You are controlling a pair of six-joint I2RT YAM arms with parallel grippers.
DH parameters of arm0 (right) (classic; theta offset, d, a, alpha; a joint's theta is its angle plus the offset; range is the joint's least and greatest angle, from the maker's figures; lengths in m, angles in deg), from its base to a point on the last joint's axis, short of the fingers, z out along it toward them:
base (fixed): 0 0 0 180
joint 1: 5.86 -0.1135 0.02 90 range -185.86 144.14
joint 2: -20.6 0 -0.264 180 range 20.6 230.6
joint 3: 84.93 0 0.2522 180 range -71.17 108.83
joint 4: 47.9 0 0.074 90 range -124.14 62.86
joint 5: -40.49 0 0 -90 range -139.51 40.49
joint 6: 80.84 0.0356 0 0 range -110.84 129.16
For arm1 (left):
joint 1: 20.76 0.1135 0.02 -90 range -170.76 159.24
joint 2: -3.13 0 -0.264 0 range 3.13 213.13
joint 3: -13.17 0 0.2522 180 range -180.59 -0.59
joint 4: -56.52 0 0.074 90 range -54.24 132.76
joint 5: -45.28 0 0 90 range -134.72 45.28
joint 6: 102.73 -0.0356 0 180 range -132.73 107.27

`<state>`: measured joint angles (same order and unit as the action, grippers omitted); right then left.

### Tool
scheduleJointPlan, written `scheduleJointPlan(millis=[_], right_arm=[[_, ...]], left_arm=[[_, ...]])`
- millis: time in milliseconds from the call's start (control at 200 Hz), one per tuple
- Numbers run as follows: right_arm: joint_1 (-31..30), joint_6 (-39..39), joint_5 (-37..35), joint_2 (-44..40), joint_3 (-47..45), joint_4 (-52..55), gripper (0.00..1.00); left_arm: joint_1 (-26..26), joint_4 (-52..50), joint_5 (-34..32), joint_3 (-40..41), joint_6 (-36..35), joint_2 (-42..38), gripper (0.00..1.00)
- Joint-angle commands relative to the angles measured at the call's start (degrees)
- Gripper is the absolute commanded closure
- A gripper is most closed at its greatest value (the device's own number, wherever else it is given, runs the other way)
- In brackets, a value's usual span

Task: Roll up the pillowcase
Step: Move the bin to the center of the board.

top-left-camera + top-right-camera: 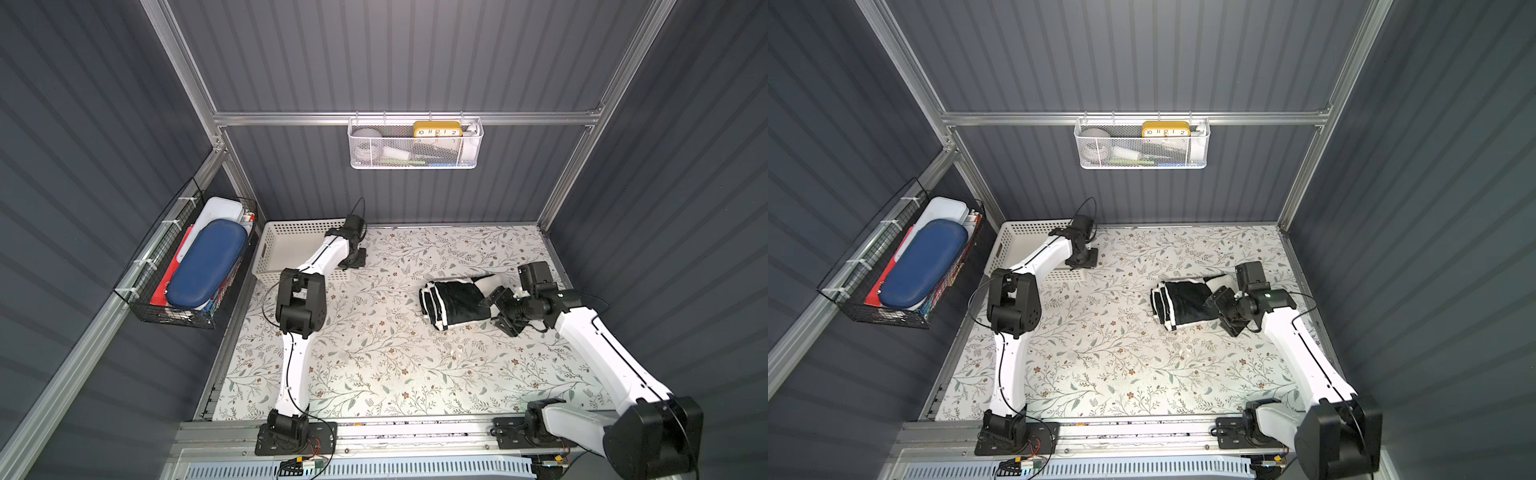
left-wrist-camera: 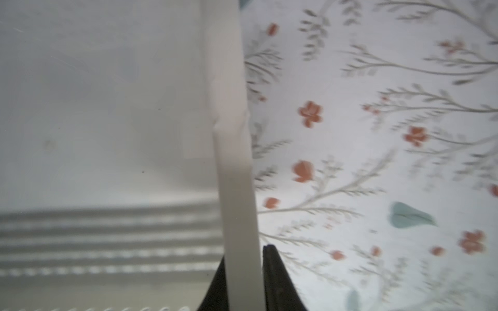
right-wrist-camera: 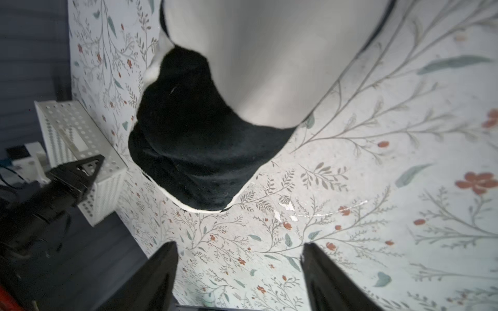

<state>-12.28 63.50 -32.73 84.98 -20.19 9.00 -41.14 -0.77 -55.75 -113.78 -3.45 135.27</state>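
The pillowcase [image 1: 453, 303] looks pretty much rolled already. It's a chunky black-and-white bundle lying on the floral tabletop [image 1: 374, 357], well apart from the white basket [image 1: 270, 257].

The right gripper [image 3: 239, 245] sits close to the end of the roll that faces away from the basket. Its fingers are wide apart with nothing in them. The left gripper [image 2: 244, 253] is over at the basket, fingers pinched on its side wall with the rim running right between them.

My take: the job now is making sure that roll doesn't spring open. Plush cloth is bouncy, so I'd back the right fingers straight off the end, with no sideways drag on the outer layer. If the basket gets moved toward the roll, slide it slow and low. A pinch on a thin wall can slip or tip the whole thing.
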Motion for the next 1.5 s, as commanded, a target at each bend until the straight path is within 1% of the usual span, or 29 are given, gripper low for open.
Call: scheduleJointPlan(millis=[0, 40, 85, 155, 310, 345, 390, 455, 560, 590, 635, 695, 805, 890, 975, 1050, 1116, 1156, 1251, 1321, 1366, 1416, 1461, 1496], right_arm=[[0.3, 3.5, -4.5, -4.3, -6.2, -2.8, 0.1], [0.3, 4.8, -5.1, -5.5, -8.3, -4.9, 0.06], [0.3, 5.6, -5.1, -6.3, -10.3, -8.0, 0.04], [0.3, 7.0, -6.4, -5.8, -11.7, -10.6, 0.02], [0.1, 7.6, -7.8, -0.8, -10.1, -15.7, 0.01], [0.0, 7.9, -8.5, 0.2, -9.6, -16.6, 0.01], [-0.2, 8.4, -9.7, 1.0, -9.3, -18.2, 0.01], [-0.3, 9.5, -10.6, 2.3, -9.9, -21.5, 0.01], [-0.4, 10.2, -10.9, 4.7, -9.3, -22.7, 0.01], [-0.5, 10.8, -11.1, 4.7, -9.7, -23.9, 0.01], [-0.6, 11.9, -11.4, 7.0, -10.6, -26.3, 0.01], [-1.1, 12.7, -12.0, 8.6, -11.2, -29.4, 0.01], [-1.8, 13.0, -12.4, 12.7, -9.4, -29.4, 0.01], [-2.5, 13.7, -13.4, 14.6, -9.7, -31.9, 0.01], [-2.9, 14.1, -14.2, 16.4, -9.8, -32.9, 0.01], [-3.0, 13.9, -16.5, 17.2, -10.4, -34.6, 0.01], [-3.0, 14.2, -18.6, 18.0, -10.9, -37.0, 0.01], [-3.0, 14.4, -19.5, 18.9, -10.6, -37.4, 0.01], [-3.0, 13.3, -18.6, 22.7, -7.8, -37.3, 0.01], [-3.2, 13.7, -18.3, 26.3, -5.7, -36.4, 0.01], [-3.2, 14.3, -18.2, 28.5, -4.8, -35.9, 0.01], [-3.2, 14.6, -17.6, 30.1, -4.4, -36.6, 0.01], [-3.2, 15.4, -17.1, 31.1, -4.4, -37.1, 0.01], [-3.2, 15.4, -16.8, 31.5, -4.6, -37.9, 0.01]], left_arm=[[-7.0, -4.5, 10.4, -1.0, 5.8, -1.4, 0.8], [-8.8, -4.9, 11.3, -1.0, 7.5, -1.3, 0.83], [-10.8, -5.1, 12.2, -0.8, 8.8, -1.2, 0.85], [-12.9, -6.0, 10.2, -0.9, 12.0, -1.0, 0.89], [-13.0, -4.4, 15.7, 0.2, 16.0, -0.7, 0.93], [-12.9, -4.1, 16.7, 0.0, 17.5, -0.6, 0.97], [-12.9, -3.1, 17.1, -0.1, 19.4, -0.7, 0.98], [-12.8, -1.5, 22.5, 0.6, 23.0, -1.1, 0.98], [-12.9, -1.4, 23.9, -2.8, 26.6, 0.8, 0.98], [-13.2, -1.6, 24.1, -3.5, 27.9, 1.2, 1.0], [-13.5, -1.6, 24.4, -3.4, 30.4, 1.4, 1.0], [-13.5, 0.6, 26.1, -0.8, 34.4, 0.4, 1.0], [-14.1, 4.5, 28.0, 6.1, 40.4, -2.2, 1.0], [-14.8, 5.1, 29.1, 9.8, 42.0, -2.9, 1.0], [-15.5, 3.7, 28.2, 11.8, 44.5, -3.3, 1.0], [-15.8, 5.3, 29.4, 14.8, 49.0, -4.6, 1.0], [-16.6, 9.3, 31.9, 17.3, 52.3, -5.7, 1.0], [-17.3, 9.8, 32.6, 16.9, 53.0, -5.4, 1.0], [-18.7, 8.2, 34.1, 12.6, 52.3, -2.5, 1.0], [-19.4, 8.5, 38.0, 10.5, 51.9, -0.6, 1.0], [-20.0, 7.6, 37.7, 8.8, 51.0, -0.1, 1.0], [-20.3, 6.5, 36.6, 7.8, 50.5, -0.4, 0.93], [-20.3, 6.7, 37.5, 8.1, 49.7, -0.9, 0.86], [-20.3, 5.7, 37.6, 8.4, 49.6, -1.4, 0.78]])
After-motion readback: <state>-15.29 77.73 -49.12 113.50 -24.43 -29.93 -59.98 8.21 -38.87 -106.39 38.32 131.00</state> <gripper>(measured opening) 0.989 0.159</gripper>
